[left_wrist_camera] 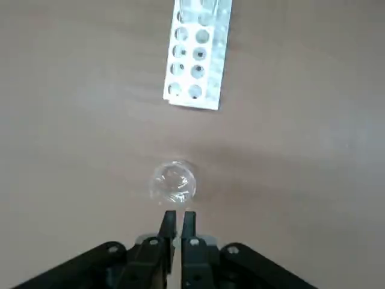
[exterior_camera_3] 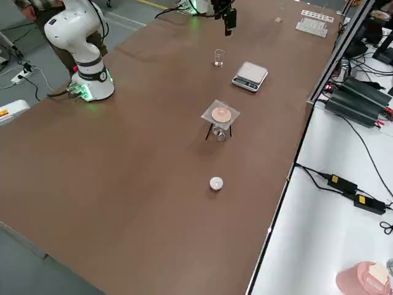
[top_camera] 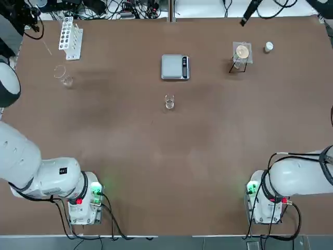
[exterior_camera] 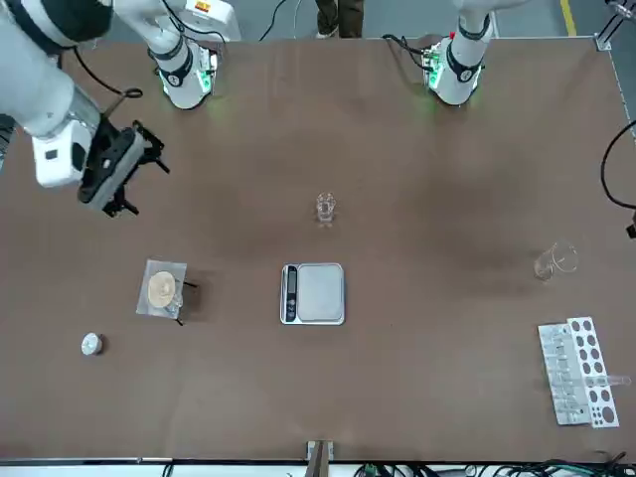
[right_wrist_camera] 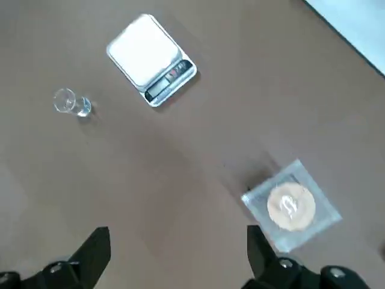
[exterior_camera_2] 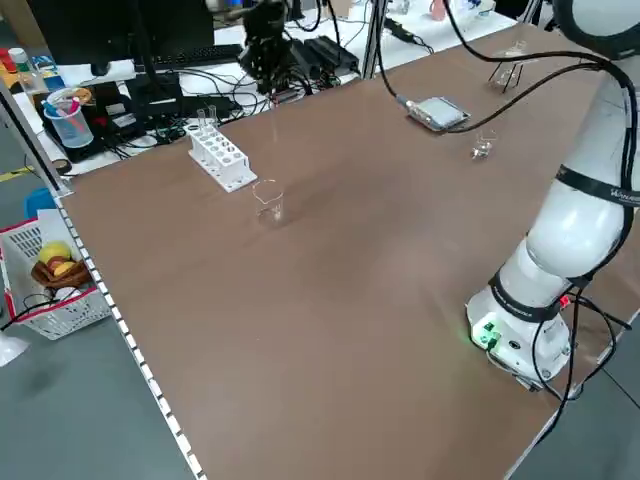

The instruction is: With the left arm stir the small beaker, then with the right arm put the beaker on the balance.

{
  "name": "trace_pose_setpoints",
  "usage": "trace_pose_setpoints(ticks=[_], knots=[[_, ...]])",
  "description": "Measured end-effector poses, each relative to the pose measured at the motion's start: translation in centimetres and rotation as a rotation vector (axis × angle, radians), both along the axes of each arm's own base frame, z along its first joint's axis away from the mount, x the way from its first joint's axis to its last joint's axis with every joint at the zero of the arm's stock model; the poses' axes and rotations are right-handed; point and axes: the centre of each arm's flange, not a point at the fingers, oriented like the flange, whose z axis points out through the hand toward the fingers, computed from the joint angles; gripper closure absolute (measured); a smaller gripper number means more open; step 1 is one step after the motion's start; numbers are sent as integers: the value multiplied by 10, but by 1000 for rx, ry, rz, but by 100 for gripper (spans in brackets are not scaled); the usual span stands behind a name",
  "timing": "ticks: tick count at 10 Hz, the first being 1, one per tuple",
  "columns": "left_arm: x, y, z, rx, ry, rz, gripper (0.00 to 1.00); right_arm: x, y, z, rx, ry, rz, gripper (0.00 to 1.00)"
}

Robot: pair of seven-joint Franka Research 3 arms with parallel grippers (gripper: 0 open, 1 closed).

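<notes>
On the bench I see a white test-tube rack (top_camera: 71,39), a larger glass beaker (top_camera: 64,78) and a wire stand (top_camera: 241,57).

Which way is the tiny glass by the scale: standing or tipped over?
Standing upright: the small beaker shows its round rim on top and its base on the table.

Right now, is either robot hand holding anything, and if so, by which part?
Neither is holding anything: the left end effector is closed on nothing, and the right end effector is open and empty.
</notes>
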Motion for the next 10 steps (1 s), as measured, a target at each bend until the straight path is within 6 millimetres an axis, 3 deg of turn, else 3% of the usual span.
trace_pose_setpoints(ticks=[4, 7, 10], knots=[[4, 20, -24, -23, 0, 7, 92, 7, 46, -42, 52, -72, 71, 0], [-6, 41, -49, -33, 10, 5, 92, 16, 81, -80, 93, -122, 79, 0], [-15, 51, -78, -73, -23, 25, 92, 10, 97, -116, 214, -158, 101, 0]])
